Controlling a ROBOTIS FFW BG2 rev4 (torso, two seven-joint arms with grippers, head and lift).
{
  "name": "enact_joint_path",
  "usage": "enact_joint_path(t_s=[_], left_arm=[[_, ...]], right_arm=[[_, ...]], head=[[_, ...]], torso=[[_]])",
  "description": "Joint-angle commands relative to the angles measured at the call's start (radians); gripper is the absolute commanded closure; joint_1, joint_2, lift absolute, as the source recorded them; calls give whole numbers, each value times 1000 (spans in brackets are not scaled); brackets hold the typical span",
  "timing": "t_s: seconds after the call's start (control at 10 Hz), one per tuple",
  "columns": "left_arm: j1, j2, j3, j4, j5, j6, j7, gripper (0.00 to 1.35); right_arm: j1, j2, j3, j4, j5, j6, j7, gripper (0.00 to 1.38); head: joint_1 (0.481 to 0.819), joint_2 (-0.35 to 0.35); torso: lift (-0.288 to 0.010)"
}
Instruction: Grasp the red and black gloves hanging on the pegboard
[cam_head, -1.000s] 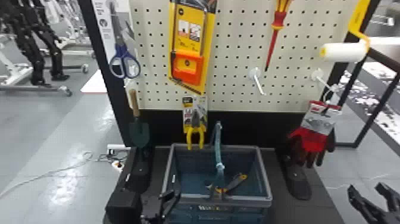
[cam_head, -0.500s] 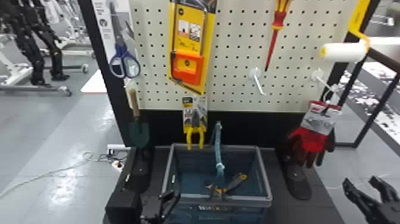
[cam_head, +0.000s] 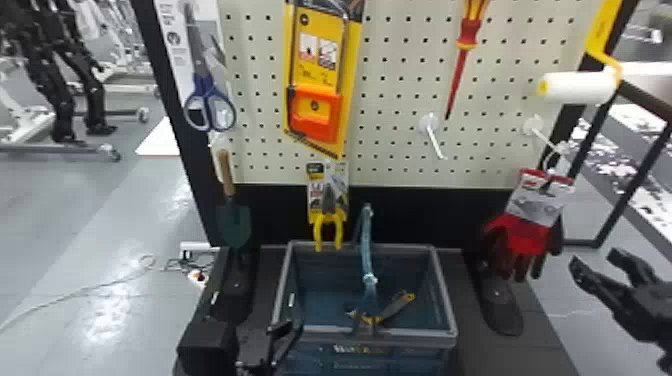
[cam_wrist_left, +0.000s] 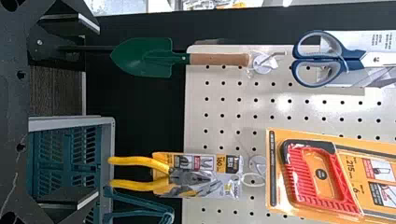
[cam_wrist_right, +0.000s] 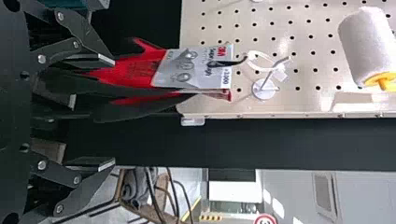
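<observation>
Red and black gloves (cam_head: 525, 235) hang at pegboard (cam_head: 395, 140) corner, spread right tool (cam_head: 592, 257) near.

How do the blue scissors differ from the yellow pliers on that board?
The scissors have blue ring handles; the pliers have yellow handles without rings. The scissors hang high at the pegboard's left edge, the pliers low in the middle, just above the crate. Both hang handles down on packaging cards.
</observation>
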Motion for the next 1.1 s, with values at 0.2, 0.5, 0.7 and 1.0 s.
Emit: enact_joint_path(t_s=[0.2,0.5,0.7,1.0], left_arm=[[-2,5,-2,-1,2,3,0,90],[-1,6,-2,-1,2,6,0,90],[-2,6,-5,0,3,7,0,90],[-4,9,-7,2,5,6,0,90]], right_arm=[[-134,-171,152,94,-131,77,6,519],[-198,-248,251,118,-195,122,5,513],[-249,-270,336,163,-221,123,5,513],[-270,-268,343,174,-209,117,2,650]], head=[[549,0],[549,0],[549,0],[549,0]], torso=[[-100],[-100],[-100],[-100]])
